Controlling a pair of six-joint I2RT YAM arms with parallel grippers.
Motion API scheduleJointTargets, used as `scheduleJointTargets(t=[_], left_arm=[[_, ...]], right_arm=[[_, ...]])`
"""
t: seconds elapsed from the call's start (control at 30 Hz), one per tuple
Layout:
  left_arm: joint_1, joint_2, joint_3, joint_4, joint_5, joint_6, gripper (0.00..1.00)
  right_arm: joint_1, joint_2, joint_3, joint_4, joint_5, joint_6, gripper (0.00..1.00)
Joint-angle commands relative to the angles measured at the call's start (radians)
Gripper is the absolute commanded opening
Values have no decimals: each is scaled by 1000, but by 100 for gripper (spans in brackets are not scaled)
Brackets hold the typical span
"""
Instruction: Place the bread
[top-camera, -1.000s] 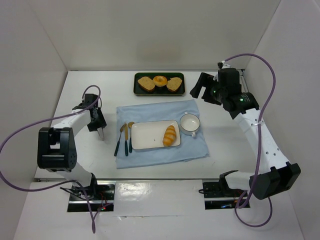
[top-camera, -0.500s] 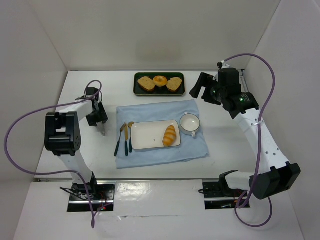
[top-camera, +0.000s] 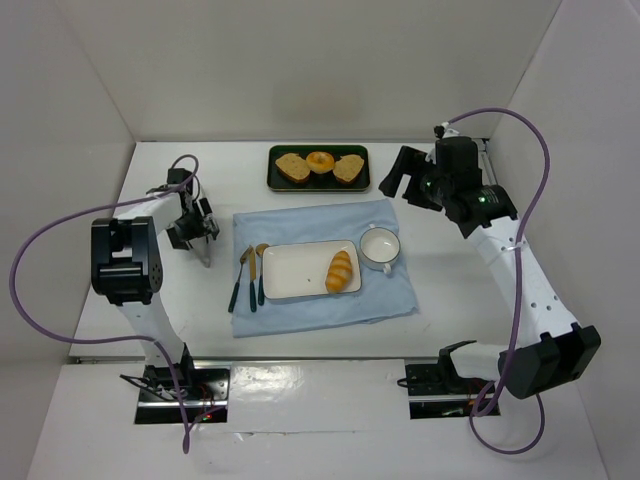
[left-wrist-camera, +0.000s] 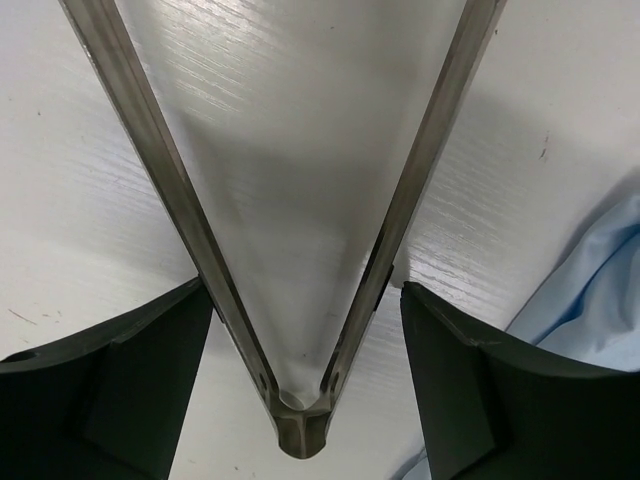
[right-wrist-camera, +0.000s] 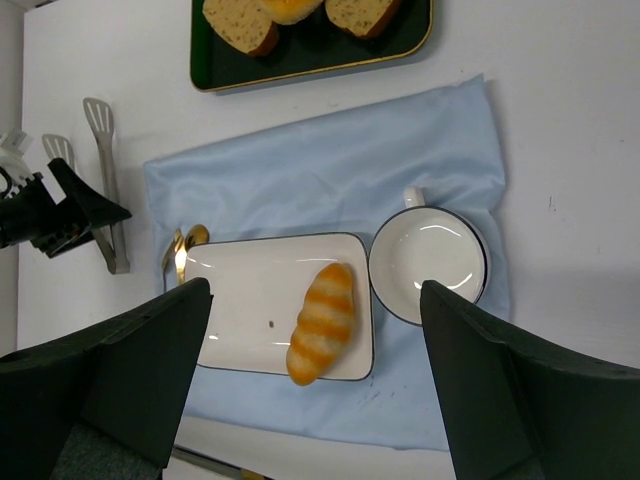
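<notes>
The bread (top-camera: 341, 271) (right-wrist-camera: 321, 322), a golden ridged roll, lies on the right part of the white rectangular plate (top-camera: 290, 270) (right-wrist-camera: 240, 300). My left gripper (top-camera: 195, 226) (left-wrist-camera: 305, 300) is low over the table left of the blue cloth (top-camera: 310, 215). It is open, and metal tongs (top-camera: 205, 253) (left-wrist-camera: 300, 425) lie on the table between its spread fingers. My right gripper (top-camera: 400, 180) (right-wrist-camera: 312, 290) hangs high at the back right, open and holding nothing, looking down on the plate.
A white cup (top-camera: 380, 246) (right-wrist-camera: 428, 262) stands on the cloth right of the plate. Gold cutlery with dark handles (top-camera: 248, 275) lies at the plate's left. A dark green tray (top-camera: 275, 182) at the back holds two toast slices and a ring bun.
My left gripper has opened round the tongs and shifted a little toward the back. The left arm's elbow has swung up. Bread, plate and right arm stay put.
</notes>
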Motion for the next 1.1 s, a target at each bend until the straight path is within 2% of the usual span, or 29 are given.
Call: scheduleJointTargets(t=[0.0, 0.2, 0.4, 0.57, 0.63, 0.83, 1.07], left_arm=[[10, -2, 2, -32, 37, 2, 89], [-54, -167, -9, -41, -37, 2, 90], [-140, -432, -9, -61, -136, -40, 90], [-208, -609, -9, -61, -166, -106, 90], [-237, -667, -9, -61, -166, -146, 90], [-355, -707, 1, -109, -144, -223, 95], [-476, -698, 85, -168, -124, -283, 95]], right_arm=[[-5, -18, -19, 9, -9, -2, 92], [-5, -27, -29, 18, -18, 7, 92], [-5, -15, -39, 38, -28, 16, 92], [-5, 37, -27, 29, -37, 17, 100], [-5, 60, -13, 9, -48, 26, 100], [19, 105, 11, 0, -31, 47, 100], [73, 94, 11, 9, 21, 58, 100]])
